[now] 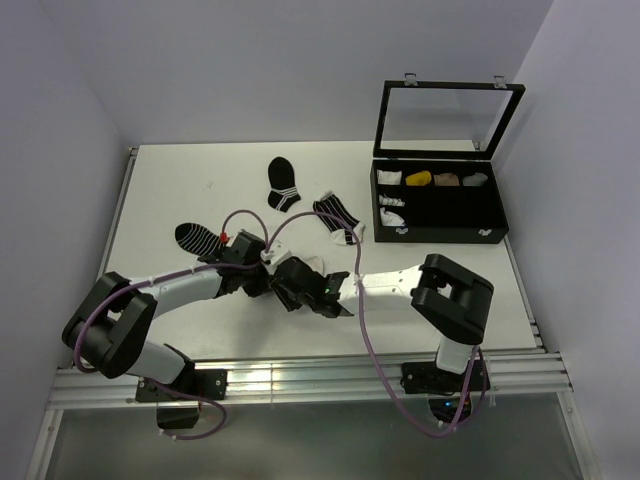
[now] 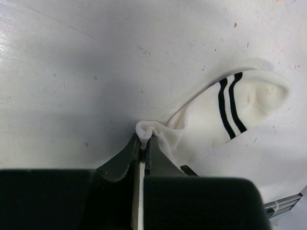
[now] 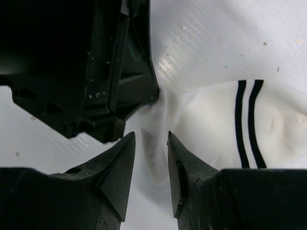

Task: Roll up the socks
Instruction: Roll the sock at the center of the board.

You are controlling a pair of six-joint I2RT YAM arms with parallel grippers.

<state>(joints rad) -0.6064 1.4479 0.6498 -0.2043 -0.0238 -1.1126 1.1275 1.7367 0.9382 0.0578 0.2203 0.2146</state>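
Note:
The mostly white sock with two black stripes lies flat on the table between my two grippers, and shows in the top view. My left gripper is shut on a bunched edge of it. My right gripper is open by a narrow gap, with its jaws on either side of a fold of the same sock, close to the left gripper's body. The black sock with white stripes and white toe lies apart, behind the grippers.
A black sock with thin white stripes lies left of the left gripper. A black sock with white bands lies further back. A black compartment case with its lid raised stands at the back right and holds several rolled socks.

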